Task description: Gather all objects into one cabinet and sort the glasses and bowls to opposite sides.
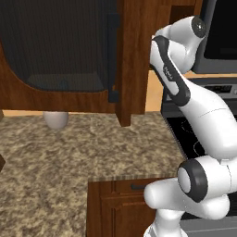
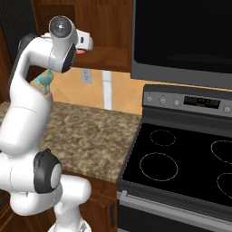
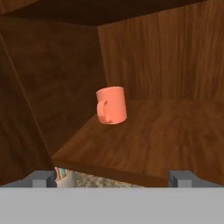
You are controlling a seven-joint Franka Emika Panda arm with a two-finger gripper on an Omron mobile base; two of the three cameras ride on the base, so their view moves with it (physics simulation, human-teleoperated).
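One orange-red cup [image 3: 111, 105] amid bare shelf [image 3: 175, 135]

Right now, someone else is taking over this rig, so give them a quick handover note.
Gripper: open, holding nothing, pointed into the cabinet.
Orange-red cup: upright on the cabinet shelf, near the back corner, handle at its left in the hand view, clear of the fingers.
Whitish rounded vessel: on the counter under the mesh cabinet door.
Done: judging by where it stands, the cup is in the cabinet.
Left: bring in the vessel and the other tableware, then sort glasses and bowls to opposite sides.
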